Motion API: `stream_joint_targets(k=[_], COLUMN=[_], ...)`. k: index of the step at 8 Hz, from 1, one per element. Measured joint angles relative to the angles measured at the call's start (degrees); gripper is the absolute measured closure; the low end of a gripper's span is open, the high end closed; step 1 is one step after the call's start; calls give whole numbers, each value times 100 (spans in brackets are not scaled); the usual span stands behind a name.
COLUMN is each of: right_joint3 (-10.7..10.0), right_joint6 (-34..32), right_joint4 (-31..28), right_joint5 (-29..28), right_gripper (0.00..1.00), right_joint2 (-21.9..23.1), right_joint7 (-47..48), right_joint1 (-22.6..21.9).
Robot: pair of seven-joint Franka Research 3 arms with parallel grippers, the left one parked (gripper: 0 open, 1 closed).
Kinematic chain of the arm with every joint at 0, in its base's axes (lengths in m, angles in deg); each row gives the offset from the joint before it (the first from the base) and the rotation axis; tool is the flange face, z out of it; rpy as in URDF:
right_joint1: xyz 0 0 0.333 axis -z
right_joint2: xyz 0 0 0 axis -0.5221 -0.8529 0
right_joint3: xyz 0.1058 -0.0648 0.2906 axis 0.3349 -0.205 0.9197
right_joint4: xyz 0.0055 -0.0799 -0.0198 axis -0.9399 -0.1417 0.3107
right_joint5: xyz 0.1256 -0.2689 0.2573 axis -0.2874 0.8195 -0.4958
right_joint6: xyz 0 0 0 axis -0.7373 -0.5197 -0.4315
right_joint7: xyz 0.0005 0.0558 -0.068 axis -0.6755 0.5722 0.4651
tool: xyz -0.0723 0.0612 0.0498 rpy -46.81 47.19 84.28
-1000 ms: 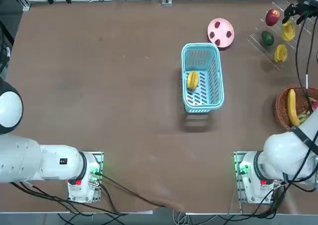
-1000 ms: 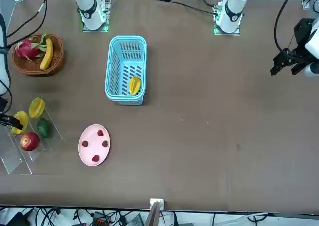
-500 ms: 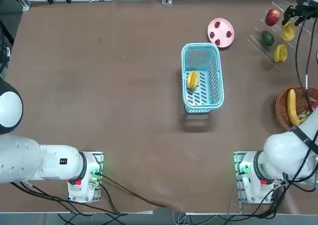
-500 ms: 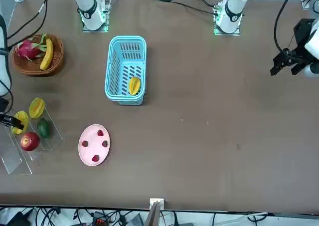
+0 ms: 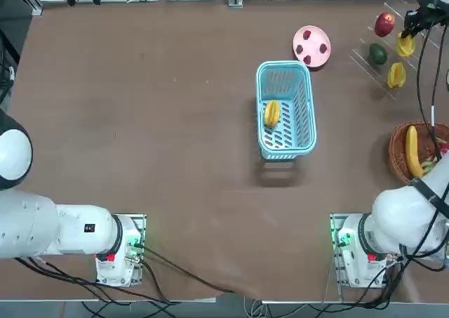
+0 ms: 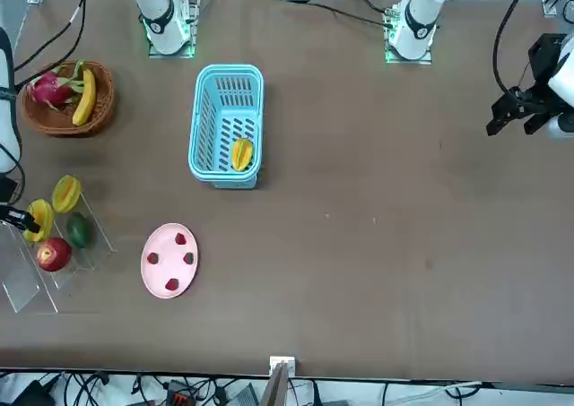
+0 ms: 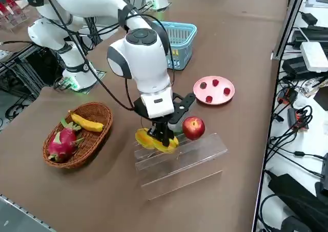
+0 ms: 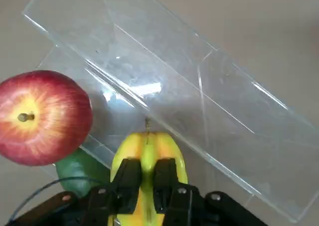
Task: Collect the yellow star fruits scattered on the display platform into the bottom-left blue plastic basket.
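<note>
My right gripper is shut on the top ridge of a yellow star fruit that rests on the clear display platform. From the right side, the gripper stands straight down over that fruit, with a second star fruit just beside it. In the top view both fruits lie at the far right. A third star fruit lies inside the blue plastic basket at mid-table.
A red apple and a dark green fruit sit on the platform right next to the gripped fruit. A pink plate lies beside the basket. A wicker basket holding a banana stands nearer the arm's base.
The right gripper's fingers have closed on the star fruit on the platform. The arm has hardly moved.
</note>
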Motion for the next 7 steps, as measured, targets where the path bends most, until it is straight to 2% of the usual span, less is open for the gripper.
stream_joint_targets(k=[2,3,5,7], right_joint3=[27,59,118,170], right_joint6=[-144,-499,-1707,-3038], right_joint4=[26,122,576,987], right_joint5=[1,1,1,-7], right_gripper=[81,81,81,81], right_joint2=[9,28,181,513], right_joint7=[0,0,2,468], right_joint1=[-3,-11,-53,-327])
